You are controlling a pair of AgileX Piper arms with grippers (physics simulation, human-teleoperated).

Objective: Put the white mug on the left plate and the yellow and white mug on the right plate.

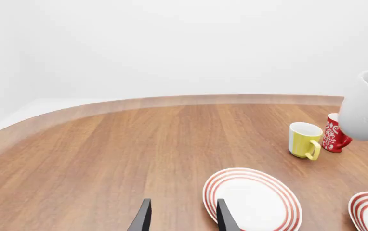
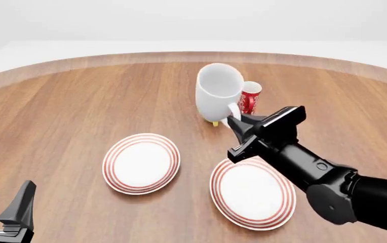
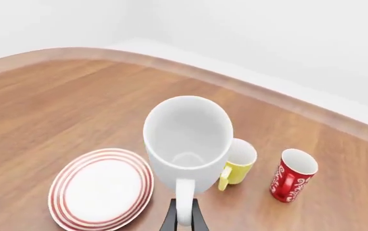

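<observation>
The large white mug (image 2: 219, 93) hangs above the table, and my right gripper (image 2: 234, 120) is shut on its handle (image 3: 184, 202). In the right wrist view the white mug (image 3: 187, 139) fills the centre, open side toward the camera. The yellow and white mug (image 1: 305, 139) stands on the table just behind it; in the front view only a sliver of it shows below the white mug. The left plate (image 2: 141, 163) and the right plate (image 2: 253, 192) lie bare, the right one under my right arm. My left gripper (image 2: 4, 212) is open and empty at the near left edge.
A slim red-and-white patterned mug (image 2: 250, 97) stands just right of the yellow mug. The wooden table's curved far edge (image 2: 193, 55) runs across the back. In the left wrist view the left plate (image 1: 251, 199) lies just beyond my left fingertips.
</observation>
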